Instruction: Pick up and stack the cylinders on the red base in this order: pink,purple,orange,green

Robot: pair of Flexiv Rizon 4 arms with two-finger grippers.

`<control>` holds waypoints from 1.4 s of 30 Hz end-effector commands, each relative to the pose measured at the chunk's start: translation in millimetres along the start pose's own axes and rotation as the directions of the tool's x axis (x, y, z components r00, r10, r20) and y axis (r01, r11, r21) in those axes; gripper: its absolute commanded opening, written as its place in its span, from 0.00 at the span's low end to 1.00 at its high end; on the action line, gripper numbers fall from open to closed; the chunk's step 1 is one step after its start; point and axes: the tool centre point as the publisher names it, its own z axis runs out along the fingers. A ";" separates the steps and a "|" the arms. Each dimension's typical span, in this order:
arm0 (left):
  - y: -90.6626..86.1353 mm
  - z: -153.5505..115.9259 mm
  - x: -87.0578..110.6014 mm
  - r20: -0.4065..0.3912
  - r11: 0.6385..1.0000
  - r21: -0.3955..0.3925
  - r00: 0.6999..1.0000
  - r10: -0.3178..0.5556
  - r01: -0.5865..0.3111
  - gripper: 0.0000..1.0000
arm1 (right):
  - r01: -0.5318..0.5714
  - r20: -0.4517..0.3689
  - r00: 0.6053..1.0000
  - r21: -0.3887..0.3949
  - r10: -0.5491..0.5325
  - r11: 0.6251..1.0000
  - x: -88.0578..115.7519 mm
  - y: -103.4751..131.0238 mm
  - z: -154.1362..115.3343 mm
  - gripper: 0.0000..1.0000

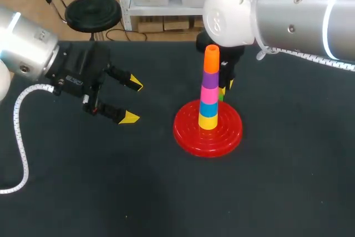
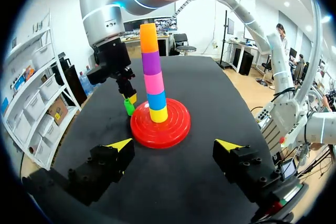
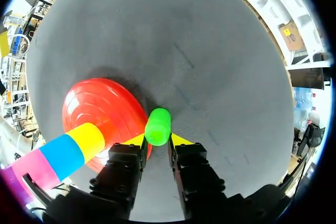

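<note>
The red base point(image 1: 188, 131) carries a stack point(image 1: 209, 90) of yellow, blue, pink, purple and orange cylinders, orange on top. Just behind that stack my right gripper point(image 1: 224, 87) is shut on the green cylinder point(image 3: 157, 126), which shows between its fingers point(image 3: 137, 140) right beside the base point(image 3: 100, 106). In the left wrist view the green cylinder point(image 2: 129, 107) hangs low under the right gripper point(image 2: 127, 98), close to the table. My left gripper point(image 1: 133, 101) stands open and holds nothing, left of the base; its tips face the stack point(image 2: 153, 72) and base point(image 2: 176, 124).
Black table cloth point(image 1: 166, 192) surrounds the base, with bare room in front and to the right. The white cable point(image 1: 19, 137) of my left arm loops over the table's left side.
</note>
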 end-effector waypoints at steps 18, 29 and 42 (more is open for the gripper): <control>-0.2 0.5 1.0 0.002 1.000 -0.002 1.000 0.002 -0.002 1.00 | -0.045 0.015 0.999 0.043 0.044 0.998 5.0 -4.6 -5.5 1.00; -0.2 0.5 1.0 0.002 1.000 -0.002 1.000 0.002 -0.002 1.00 | -0.058 0.012 0.998 0.040 0.058 0.998 6.2 -4.5 -6.7 1.00; -0.2 0.5 1.0 0.002 1.000 -0.002 1.000 0.002 -0.002 1.00 | -0.051 0.018 0.999 0.035 0.051 0.998 2.2 -4.0 -7.5 1.00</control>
